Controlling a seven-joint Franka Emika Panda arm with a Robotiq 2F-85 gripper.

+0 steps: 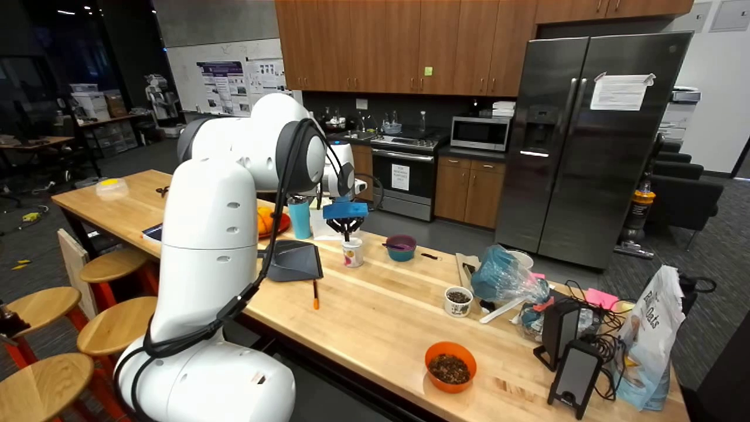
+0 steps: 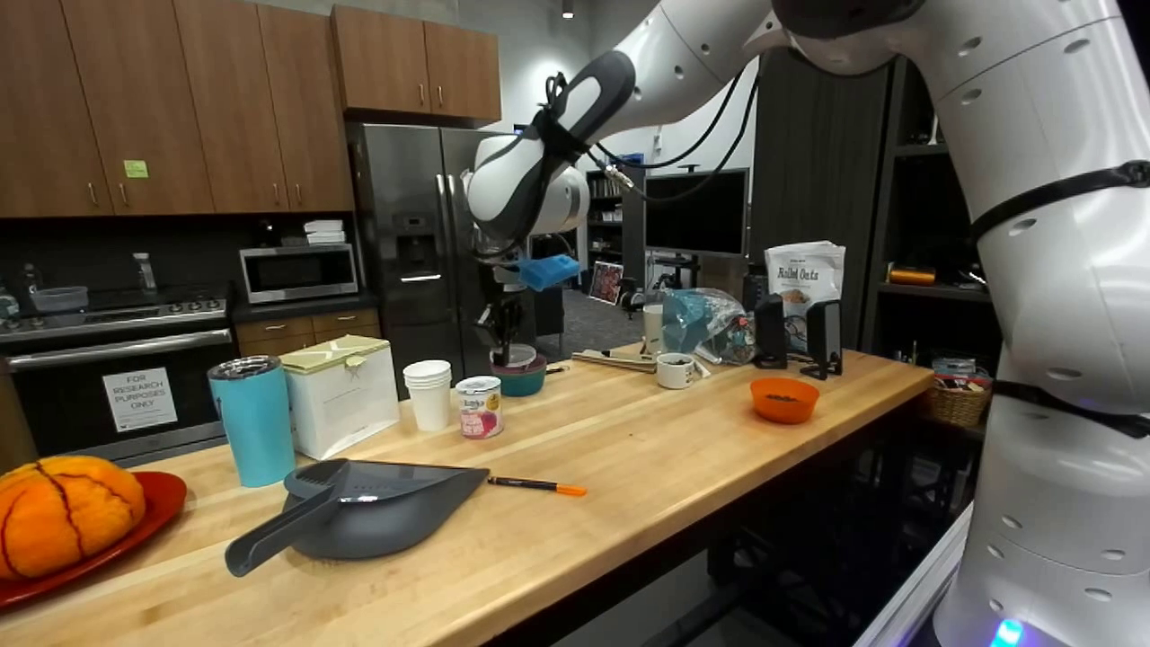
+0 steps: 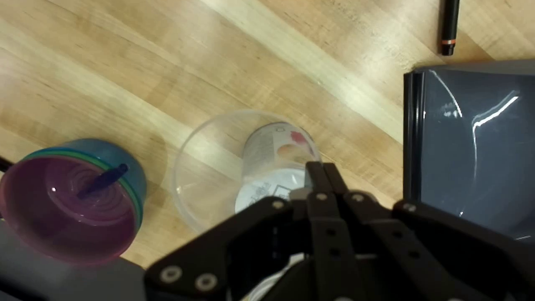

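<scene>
partly hidden behind tool (image 3: 321, 164): gripped clear disc (image 3: 213, 163), can (image 3: 276, 152) seen through it

Can (image 2: 480, 411) beside cups (image 2: 429, 404), near bowls (image 2: 524, 381)

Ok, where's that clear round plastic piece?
In the wrist view, the clear plastic piece is near the centre, pinched by the gripper at its right edge, between the purple bowl on the left and the grey dustpan on the right.

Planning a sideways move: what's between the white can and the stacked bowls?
The wrist view shows part of the clear round piece held by the gripper, then only wooden tabletop up to the stacked bowls.
</scene>
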